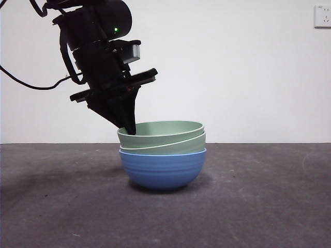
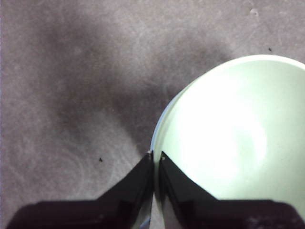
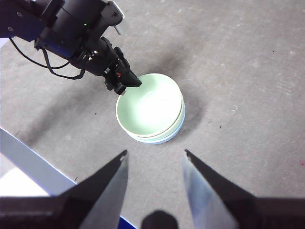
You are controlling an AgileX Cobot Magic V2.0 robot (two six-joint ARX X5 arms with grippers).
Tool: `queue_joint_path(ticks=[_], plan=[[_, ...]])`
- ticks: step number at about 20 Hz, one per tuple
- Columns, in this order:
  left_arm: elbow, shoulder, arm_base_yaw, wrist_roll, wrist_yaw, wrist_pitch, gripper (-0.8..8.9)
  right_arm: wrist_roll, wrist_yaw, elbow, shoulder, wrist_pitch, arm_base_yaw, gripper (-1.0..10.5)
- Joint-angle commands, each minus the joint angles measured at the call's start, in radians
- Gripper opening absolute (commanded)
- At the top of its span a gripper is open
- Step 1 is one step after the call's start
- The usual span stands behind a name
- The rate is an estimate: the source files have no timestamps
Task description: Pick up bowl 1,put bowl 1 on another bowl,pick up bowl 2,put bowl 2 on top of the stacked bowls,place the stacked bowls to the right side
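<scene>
Behind the table a plain white wall (image 1: 248, 77) was seen, with a white socket plate (image 1: 322, 16) at its upper corner; no brand, label or writing could be read anywhere in the pictures. A dark grey, mottled table (image 1: 269, 206) filled the lower half of the front view.

Near the middle of the table the stacked bowls (image 1: 162, 155) were found: a blue bowl (image 1: 163, 169) with faint ribs stood as the base, a sage-green bowl (image 1: 170, 147) was nested in it, and a second green bowl (image 1: 158, 132) lay on top, tilted so that its rim sat higher on the side away from the arm. From the right wrist view the top bowl was seen slightly off centre over the one beneath.

The left gripper (image 1: 129, 128) was brought down at a slant from the upper side of the front view, and its jaws were pinched on the rim of the top green bowl (image 2: 228, 138), one jaw inside the rim and one outside, with only a thin gap between them.

The right gripper (image 3: 156, 160) was held high above the table, well apart from the stack, with its jaws part open and nothing between them
</scene>
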Motion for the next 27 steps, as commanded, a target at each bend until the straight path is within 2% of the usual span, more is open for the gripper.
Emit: queue_joint_path(ticks=[1,3,4,5,11,12,15,16,27], plan=[[-0.002,0.005,-0.006,-0.007,0.005,0.005,0.36,0.003,-0.001,0.001,0.005,0.002,0.000,1.9],[-0.002,0.004,-0.007,-0.007,0.005,-0.001,2.23,0.003,-0.002,0.001,0.015,-0.011,0.000,1.9],[-0.002,0.004,-0.007,-0.007,0.005,-0.002,2.93,0.004,-0.002,0.001,0.022,-0.019,0.000,1.9],[-0.002,0.004,-0.007,-0.007,0.005,-0.005,3.22,0.004,-0.003,0.001,0.030,-0.021,0.000,1.9],[0.001,-0.027,-0.007,0.007,0.003,-0.053,3.22,0.003,-0.003,0.001,0.110,-0.016,0.000,2.0],[0.001,-0.043,-0.007,0.010,0.002,-0.062,3.22,0.003,-0.003,0.001,0.129,-0.013,0.000,2.3],[0.001,-0.116,-0.003,0.012,0.000,-0.105,3.22,0.002,-0.003,0.001,0.201,0.024,0.000,4.2],[0.001,-0.149,0.000,0.013,0.000,-0.123,3.22,0.002,-0.003,0.001,0.229,0.045,0.000,4.4],[0.001,-0.621,-0.001,0.016,0.000,-0.298,3.21,0.027,-0.008,0.001,0.673,0.253,-0.016,4.4]])
